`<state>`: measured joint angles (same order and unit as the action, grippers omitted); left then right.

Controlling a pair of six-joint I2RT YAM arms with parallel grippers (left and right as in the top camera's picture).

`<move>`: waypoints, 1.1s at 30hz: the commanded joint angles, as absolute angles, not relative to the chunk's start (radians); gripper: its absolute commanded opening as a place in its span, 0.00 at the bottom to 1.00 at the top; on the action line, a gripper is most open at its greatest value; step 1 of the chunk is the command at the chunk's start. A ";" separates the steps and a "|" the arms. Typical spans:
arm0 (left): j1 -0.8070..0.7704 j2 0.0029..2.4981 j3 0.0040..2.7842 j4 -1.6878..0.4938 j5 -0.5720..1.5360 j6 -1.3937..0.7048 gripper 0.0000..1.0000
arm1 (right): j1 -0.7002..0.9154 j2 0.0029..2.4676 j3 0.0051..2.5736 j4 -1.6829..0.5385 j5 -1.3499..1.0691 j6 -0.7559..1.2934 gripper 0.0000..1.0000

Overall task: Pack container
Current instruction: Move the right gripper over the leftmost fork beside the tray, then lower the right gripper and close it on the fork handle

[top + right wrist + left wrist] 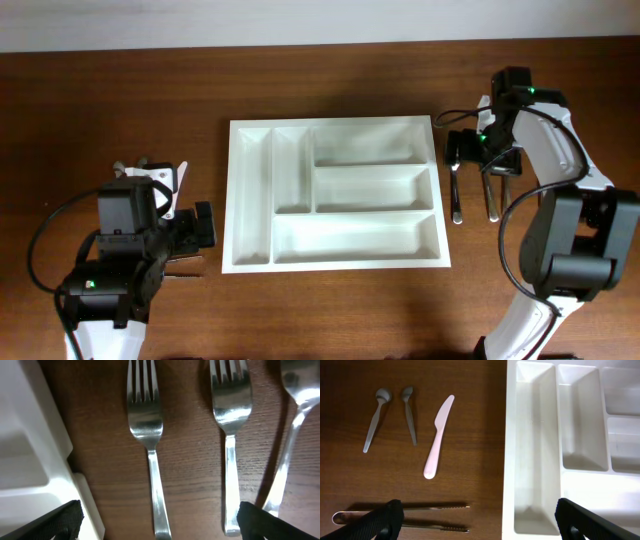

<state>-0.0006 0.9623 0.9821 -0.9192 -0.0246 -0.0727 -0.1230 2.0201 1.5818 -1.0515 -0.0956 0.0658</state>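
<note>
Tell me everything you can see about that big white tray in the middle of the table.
The container is a large white rectangular tray, apparently moulded plastic, with a raised rim. Dividers split it into five compartments: two narrow ones along its left side in the overhead view, one shorter than the other, and three wide ones stacked beside them. All are empty. It lies flat, open side up, in the middle of the wooden table, and nothing else touches it.

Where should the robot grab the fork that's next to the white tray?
Its thin handle, from straight above. The fork lies flat on the table, so the right claw can't get under it. The handle is narrow, so the fingers can pinch its two long sides, clear of the tray.
</note>
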 commanded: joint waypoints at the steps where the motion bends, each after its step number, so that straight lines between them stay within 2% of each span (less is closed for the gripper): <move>1: -0.006 0.961 1.006 -0.918 -0.014 -0.083 0.99 | -0.117 2.075 1.587 -1.050 -0.105 0.052 0.99; 26: -0.006 0.961 1.006 -0.918 -0.014 -0.082 0.99 | -0.059 2.156 1.586 -1.016 -0.112 0.019 0.99; 31: -0.006 0.961 1.006 -0.918 -0.014 -0.083 0.99 | -0.059 2.165 1.586 -1.011 -0.112 0.019 0.90; 33: -0.006 0.961 1.006 -0.918 -0.014 -0.082 0.99 | -0.059 2.165 1.586 -1.011 -0.112 0.019 0.82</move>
<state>-0.0006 0.9623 0.9821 -0.9192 -0.0250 -0.0727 -0.0681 2.1574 1.5818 -1.0149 -0.0998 0.0212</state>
